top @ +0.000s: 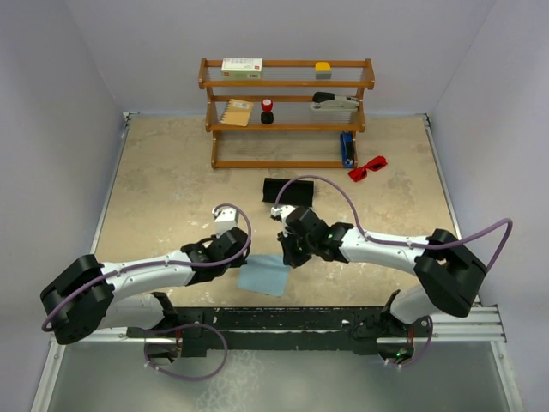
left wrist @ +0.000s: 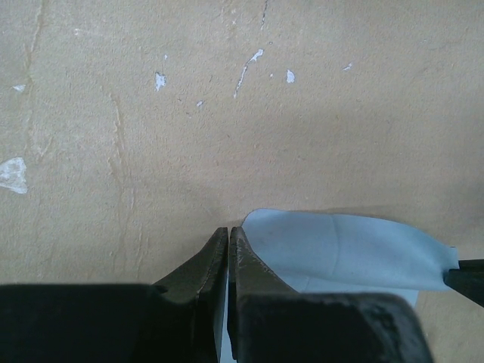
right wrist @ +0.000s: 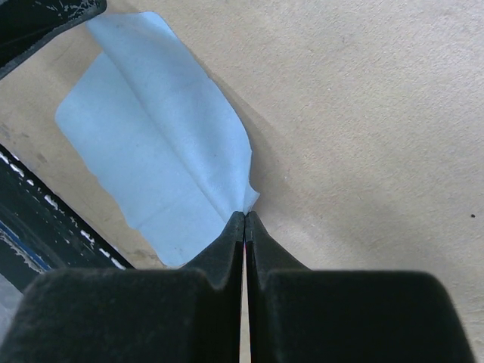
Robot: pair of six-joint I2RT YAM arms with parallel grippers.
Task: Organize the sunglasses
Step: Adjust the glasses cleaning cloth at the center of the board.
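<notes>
Sunglasses (top: 367,166): small, bright red, beside shelf (top: 287,83); both jaws clenched on blue cloth (top: 264,276).

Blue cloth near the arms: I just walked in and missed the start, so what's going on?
Both arms are on the blue cloth: the left gripper and the right gripper each pinch an edge of it with shut fingers. The red sunglasses lie untouched on the table right of the wooden shelf, the black case in front of it.
</notes>
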